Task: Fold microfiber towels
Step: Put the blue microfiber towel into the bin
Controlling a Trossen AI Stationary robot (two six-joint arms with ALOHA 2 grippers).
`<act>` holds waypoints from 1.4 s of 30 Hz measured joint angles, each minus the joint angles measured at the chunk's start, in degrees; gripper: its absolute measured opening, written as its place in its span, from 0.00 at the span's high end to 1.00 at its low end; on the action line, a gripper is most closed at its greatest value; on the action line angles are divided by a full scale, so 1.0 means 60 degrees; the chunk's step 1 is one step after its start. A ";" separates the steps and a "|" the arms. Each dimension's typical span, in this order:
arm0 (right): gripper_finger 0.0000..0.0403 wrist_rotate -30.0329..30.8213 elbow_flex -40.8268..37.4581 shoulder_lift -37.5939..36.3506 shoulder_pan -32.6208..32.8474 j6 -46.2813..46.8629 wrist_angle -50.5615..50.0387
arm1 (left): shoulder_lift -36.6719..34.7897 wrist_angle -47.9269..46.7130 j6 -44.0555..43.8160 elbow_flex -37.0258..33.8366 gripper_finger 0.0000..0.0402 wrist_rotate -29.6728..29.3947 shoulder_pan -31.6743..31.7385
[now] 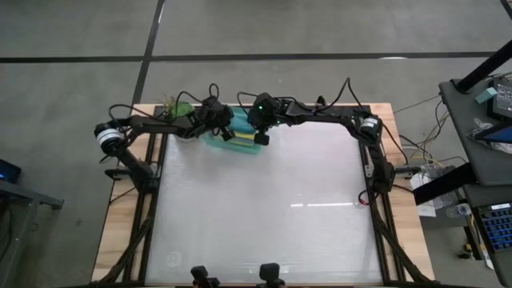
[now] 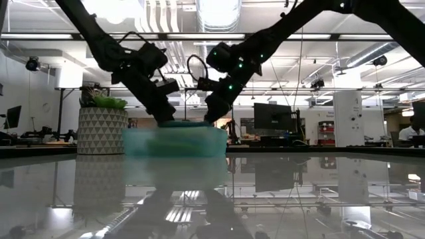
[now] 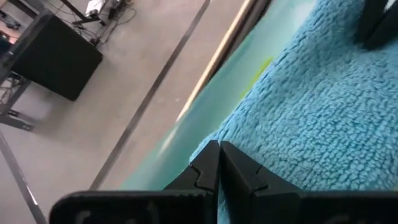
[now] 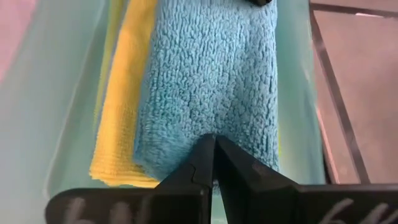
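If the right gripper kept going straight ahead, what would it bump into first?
Probably the teal towel in the tray. The shut right gripper points right at it, seemingly very close or already touching.

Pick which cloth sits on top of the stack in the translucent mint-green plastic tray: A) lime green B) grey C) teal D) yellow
C: the fluffy teal microfiber towel lies on top in the translucent mint-green plastic tray, with the yellow microfiber towel showing beneath it along one side.
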 joint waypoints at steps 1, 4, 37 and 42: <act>0.97 0.0000 0.0025 -0.0092 0.0006 -0.0001 -0.0060 | -0.0136 -0.0114 0.0005 0.0000 1.00 -0.0014 0.0000; 0.97 0.0004 0.0048 -0.0393 0.0008 0.0006 -0.0137 | -0.0513 -0.0359 0.0050 0.0000 1.00 -0.0047 0.0000; 0.97 0.0004 0.0041 0.0126 -0.0081 0.0451 0.0404 | -0.0309 -0.1390 -0.0033 0.0006 1.00 0.0937 -0.0011; 0.97 0.0009 0.0037 -0.0360 0.0015 0.0531 0.0007 | -0.0868 -0.1749 -0.0033 0.0004 1.00 0.0819 -0.0011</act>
